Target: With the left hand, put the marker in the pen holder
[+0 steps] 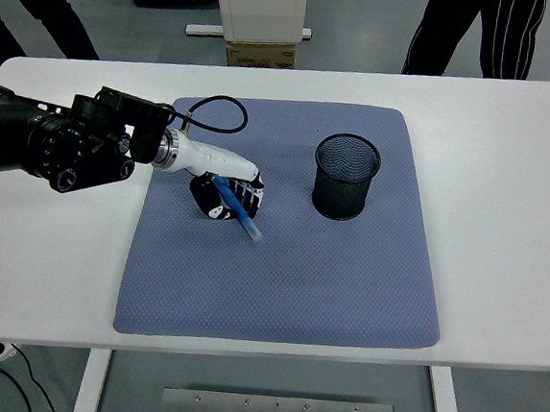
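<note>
Left hand [226, 194] grasps the blue marker [238, 210] over the grey mat [287, 284]. Marker's long axis runs diagonally, free end pointing down-right toward the table's near edge. Mesh pen holder [346, 177] stands upright, well apart to the right.

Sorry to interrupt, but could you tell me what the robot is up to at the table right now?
The left robot hand is closed around a blue marker, holding it tilted above the blue mat. The black mesh pen holder stands upright on the mat off to the hand's right, with nothing in it that I can see, so the marker is not in yet. The right arm is out of view. A person's legs show beyond the table.
</note>
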{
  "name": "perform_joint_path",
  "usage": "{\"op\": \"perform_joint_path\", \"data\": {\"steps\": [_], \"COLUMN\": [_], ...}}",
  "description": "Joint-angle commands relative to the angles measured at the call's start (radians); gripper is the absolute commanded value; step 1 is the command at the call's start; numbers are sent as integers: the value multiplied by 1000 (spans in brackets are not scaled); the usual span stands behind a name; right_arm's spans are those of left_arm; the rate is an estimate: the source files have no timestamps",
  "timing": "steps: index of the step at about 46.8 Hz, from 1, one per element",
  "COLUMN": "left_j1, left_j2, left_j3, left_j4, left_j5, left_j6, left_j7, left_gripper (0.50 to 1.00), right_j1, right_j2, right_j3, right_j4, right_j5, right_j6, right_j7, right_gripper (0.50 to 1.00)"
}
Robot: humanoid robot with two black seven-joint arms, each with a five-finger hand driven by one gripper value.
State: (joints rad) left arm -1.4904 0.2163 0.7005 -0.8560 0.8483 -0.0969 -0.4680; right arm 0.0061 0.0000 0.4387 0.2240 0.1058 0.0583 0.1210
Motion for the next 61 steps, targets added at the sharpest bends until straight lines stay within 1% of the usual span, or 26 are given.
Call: {"op": "perform_joint_path", "data": {"steps": [1, 28, 34, 41, 61], "left_j1": [-7, -14, -14, -14, -14], "left_j2": [2, 3, 5, 5, 5], "left_j3": [-3, -29, -32, -36, -58], "left_j4": [2, 2, 2, 2, 3], "left_j5": [-2, -12, -15, -21, -103], "left_j6": [0, 0, -1, -4, -6], "left_j7": [-1, -8, -9, -15, -17], "left_gripper": [517, 517, 502, 500, 500], "right_j1": [0, 0, 0, 0, 0], "right_j2": [0, 0, 0, 0, 0], "right_j3": [0, 0, 0, 0, 0], "right_j4": [0, 0, 0, 0, 0], "right_j5": [0, 0, 0, 0, 0], "right_j6": [0, 0, 0, 0, 0], "right_j7": [0, 0, 0, 0, 0], "right_gripper": [1000, 1000, 1000, 1000, 1000]}}
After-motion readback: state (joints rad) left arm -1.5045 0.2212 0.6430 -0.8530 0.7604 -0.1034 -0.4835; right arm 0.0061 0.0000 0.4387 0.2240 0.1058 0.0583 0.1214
